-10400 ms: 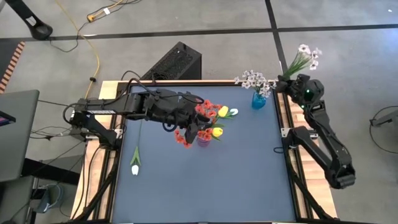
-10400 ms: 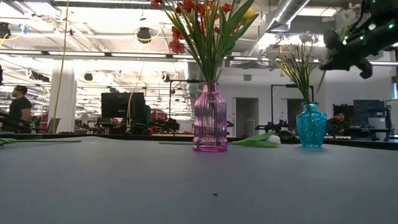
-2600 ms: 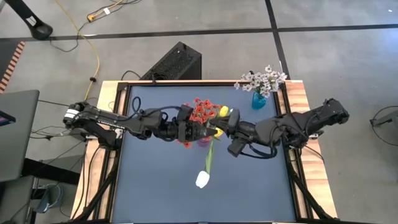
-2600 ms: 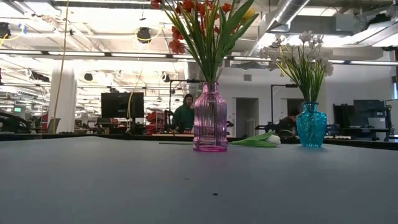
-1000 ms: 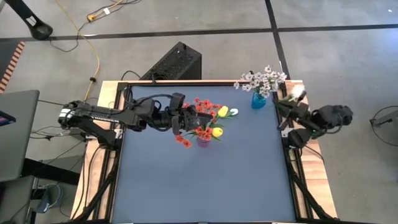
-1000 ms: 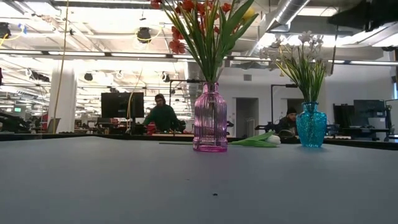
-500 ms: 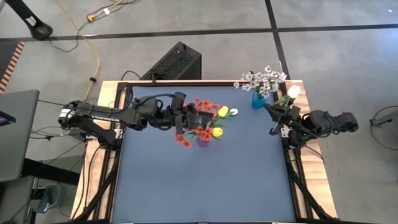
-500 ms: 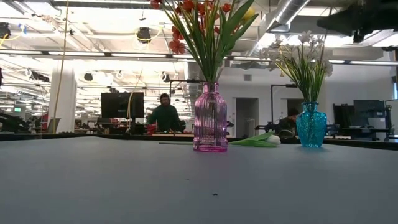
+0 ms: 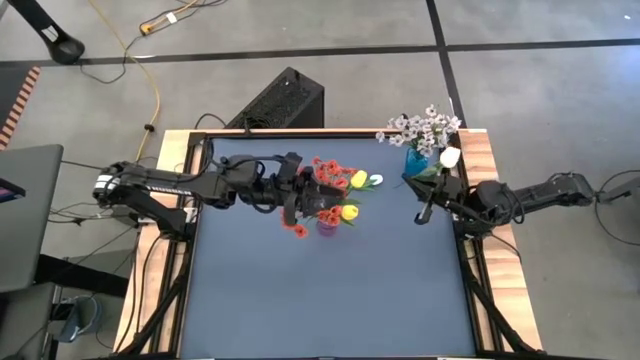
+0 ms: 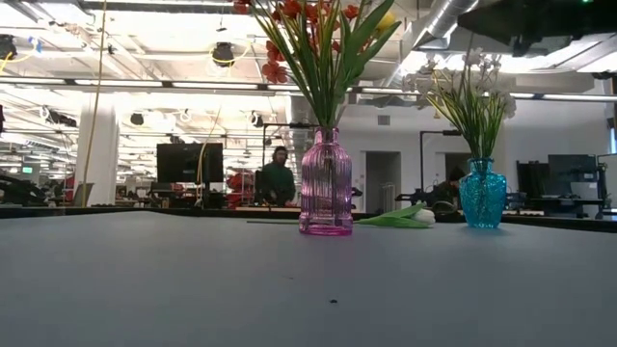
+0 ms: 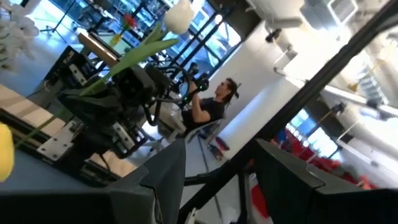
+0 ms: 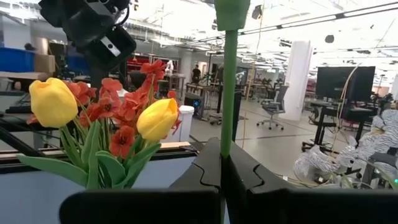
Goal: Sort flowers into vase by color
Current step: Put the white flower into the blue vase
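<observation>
right gripper (image 9: 432,196) clamped on white tulip (image 9: 450,157) stem, bloom just beside blue vase (image 9: 416,161) | left gripper (image 9: 300,197) over pink vase (image 9: 327,226), fingers apart, empty | one white tulip (image 9: 375,180) lies between the vases | risk I see: stem misses the narrow neck, nudges the sprays (image 9: 420,127), tips the blue vase

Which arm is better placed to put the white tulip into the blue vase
Right. The right gripper is shut on the white tulip beside the blue vase; the left gripper sits over the pink vase.
</observation>
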Motion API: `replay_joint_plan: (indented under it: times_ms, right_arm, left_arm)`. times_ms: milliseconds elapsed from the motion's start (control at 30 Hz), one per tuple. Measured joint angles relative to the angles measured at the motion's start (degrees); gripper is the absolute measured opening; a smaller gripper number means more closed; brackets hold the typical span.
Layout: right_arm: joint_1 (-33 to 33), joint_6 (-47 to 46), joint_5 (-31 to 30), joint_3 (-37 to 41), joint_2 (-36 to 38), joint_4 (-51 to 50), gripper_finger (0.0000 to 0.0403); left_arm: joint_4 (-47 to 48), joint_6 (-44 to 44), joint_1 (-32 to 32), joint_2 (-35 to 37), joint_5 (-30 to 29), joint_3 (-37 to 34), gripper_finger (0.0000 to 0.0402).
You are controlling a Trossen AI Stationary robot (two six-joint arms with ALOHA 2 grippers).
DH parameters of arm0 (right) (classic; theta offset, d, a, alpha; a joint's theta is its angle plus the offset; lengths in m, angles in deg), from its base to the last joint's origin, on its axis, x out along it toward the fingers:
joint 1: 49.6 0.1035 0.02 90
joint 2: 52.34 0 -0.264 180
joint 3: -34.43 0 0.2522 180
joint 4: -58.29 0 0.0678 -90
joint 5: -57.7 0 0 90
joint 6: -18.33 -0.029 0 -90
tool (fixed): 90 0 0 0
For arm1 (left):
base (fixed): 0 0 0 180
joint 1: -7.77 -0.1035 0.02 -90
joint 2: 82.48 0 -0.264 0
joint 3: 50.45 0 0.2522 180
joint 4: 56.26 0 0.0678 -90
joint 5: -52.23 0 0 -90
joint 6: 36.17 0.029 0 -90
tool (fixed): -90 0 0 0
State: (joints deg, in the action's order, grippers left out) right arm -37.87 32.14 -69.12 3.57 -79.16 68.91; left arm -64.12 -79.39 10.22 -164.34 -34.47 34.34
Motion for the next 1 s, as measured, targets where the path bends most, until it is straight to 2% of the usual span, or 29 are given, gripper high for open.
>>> replay_joint_plan:
  times_ms: [267, 600, 767, 1000]
  right_arm:
    - [0.0, 0.2, -0.2, 0.0, 0.8, 0.5, 0.0025]
    - [-1.0, 1.9, -0.7, -0.1, 5.8, 0.2, 0.0025]
    - [-2.8, 4.3, -0.7, -0.1, 8.3, 0.3, 0.0025]
    - [-5.6, 2.3, -0.7, -0.1, 10.6, -0.4, 0.0025]
  left_arm:
    - [6.5, 6.1, 0.0, 3.1, -0.5, 0.0, 0.0174]
    - [6.8, 7.0, -1.5, 3.6, -1.6, 0.0, 0.0174]
    - [4.7, 11.7, -3.7, 3.6, -1.6, 0.0, 0.0174]
    - [3.2, 16.2, -9.1, 3.6, -1.3, 0.0, 0.0174]
